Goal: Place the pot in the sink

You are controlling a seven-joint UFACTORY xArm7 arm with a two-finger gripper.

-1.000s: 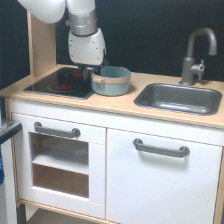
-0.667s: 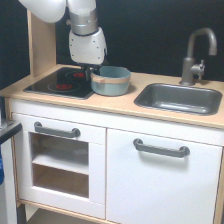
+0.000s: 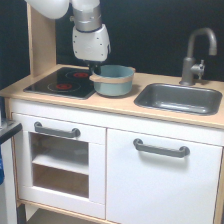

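Note:
The light blue-grey pot [image 3: 115,82] with a tan band stands on the wood counter between the stovetop and the sink. Its short handle [image 3: 98,76] points to the exterior view's left. My gripper [image 3: 93,67] hangs from the white arm right above that handle, with its dark fingertips down at the handle. The fingers are too small and dark to show whether they grip it. The dark grey sink [image 3: 150,97] is set in the counter to the exterior view's right of the pot and holds nothing visible.
A black stovetop [image 3: 55,82] with red rings lies to the left of the pot. A grey faucet [image 3: 196,55] stands behind the sink. A wooden upright [image 3: 40,45] rises at the back left. White cabinet doors with grey handles are below.
My gripper has shifted slightly to the right and settled over the pot's handle. The pot has moved slightly to the right.

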